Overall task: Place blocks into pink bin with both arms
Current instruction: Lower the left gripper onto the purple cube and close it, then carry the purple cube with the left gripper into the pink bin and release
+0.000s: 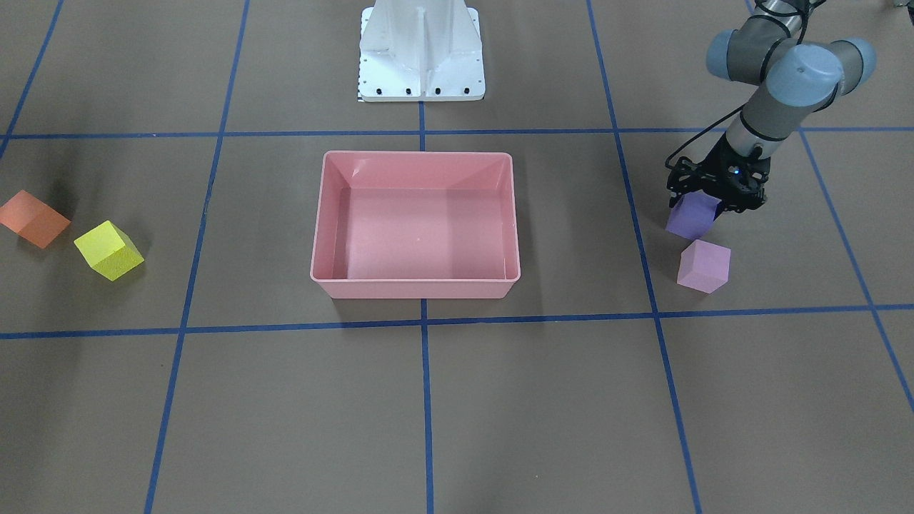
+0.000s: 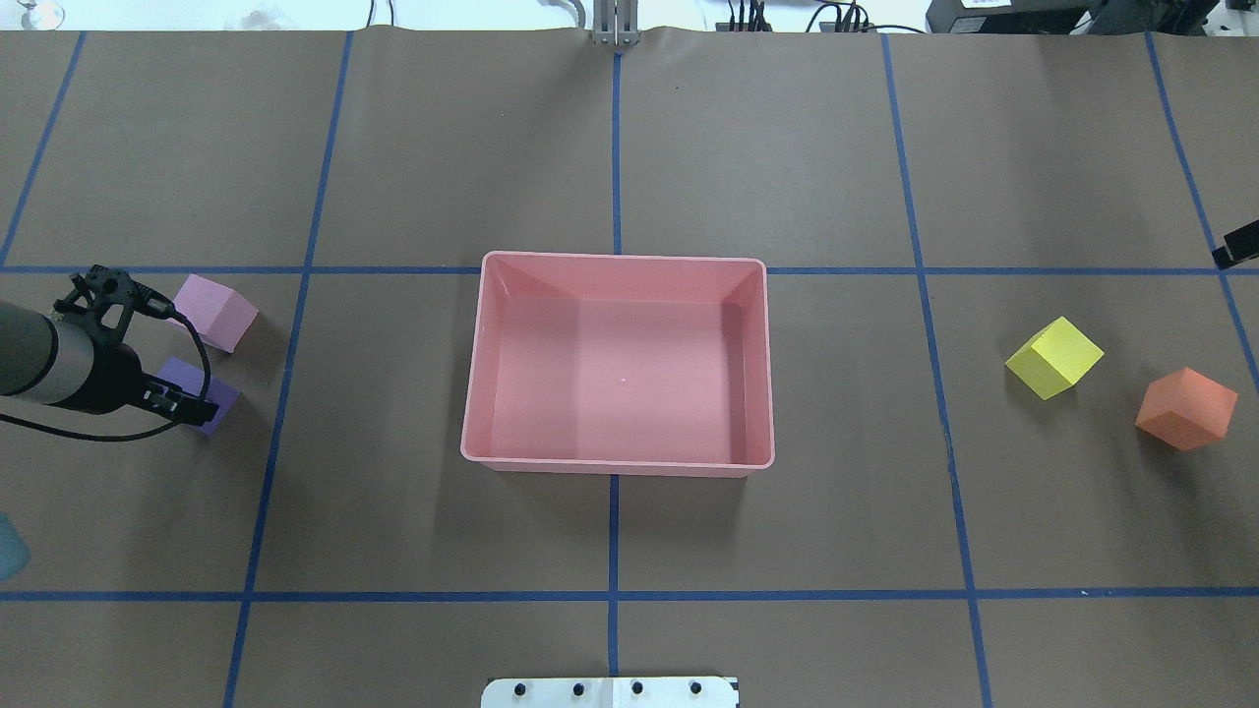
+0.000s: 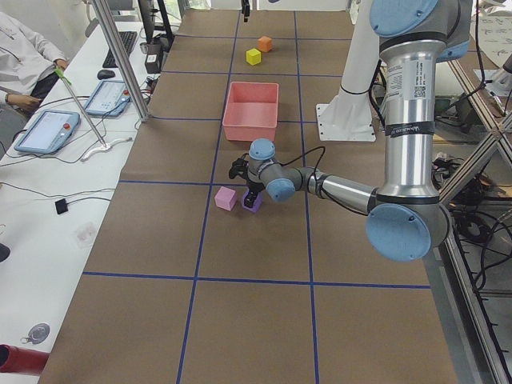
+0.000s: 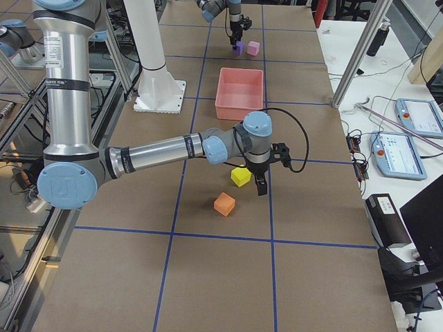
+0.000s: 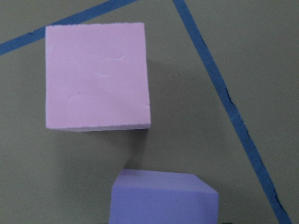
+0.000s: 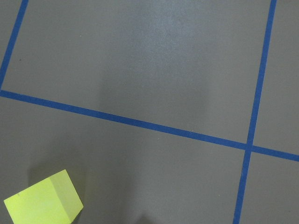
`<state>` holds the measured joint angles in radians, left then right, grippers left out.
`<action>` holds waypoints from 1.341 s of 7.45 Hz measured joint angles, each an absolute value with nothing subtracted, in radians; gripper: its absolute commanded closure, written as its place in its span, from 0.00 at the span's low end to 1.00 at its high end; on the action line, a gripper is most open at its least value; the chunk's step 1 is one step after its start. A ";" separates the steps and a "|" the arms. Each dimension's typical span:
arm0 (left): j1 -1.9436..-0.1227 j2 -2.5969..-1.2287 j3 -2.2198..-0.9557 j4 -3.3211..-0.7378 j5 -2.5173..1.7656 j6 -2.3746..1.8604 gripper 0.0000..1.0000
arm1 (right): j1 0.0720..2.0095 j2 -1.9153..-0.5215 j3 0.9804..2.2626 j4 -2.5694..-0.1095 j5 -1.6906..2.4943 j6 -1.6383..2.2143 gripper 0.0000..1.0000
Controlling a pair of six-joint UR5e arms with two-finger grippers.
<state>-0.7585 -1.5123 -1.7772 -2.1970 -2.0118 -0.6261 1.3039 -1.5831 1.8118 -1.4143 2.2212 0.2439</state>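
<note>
The left gripper [image 1: 704, 200] is reaching down onto the purple cube [image 1: 691, 218], its jaws sitting at the cube's top; I cannot tell if they are pinching it. The light pink cube [image 1: 704, 265] is lying just beside it on the brown surface [image 1: 500, 400]. The pink bin [image 1: 414, 287] is sitting at the centre. On its far side, the yellow cube [image 1: 108, 250] and orange cube [image 1: 34, 218] are lying close together. The right gripper [image 4: 261, 185] is pointing down near the yellow one; I cannot tell how its jaws are standing.
</note>
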 measured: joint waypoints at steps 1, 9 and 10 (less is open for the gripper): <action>-0.758 -1.514 -1.798 -2.181 -2.024 -0.627 0.94 | 1.304 -1.583 1.812 -1.414 2.221 0.244 0.00; -0.586 -2.236 -1.836 -1.541 -1.997 -1.183 0.01 | 1.297 -1.584 1.806 -1.405 2.232 0.245 0.00; -0.555 -2.281 -1.797 -1.530 -1.948 -1.204 0.00 | 1.292 -1.584 1.805 -1.405 2.237 0.245 0.00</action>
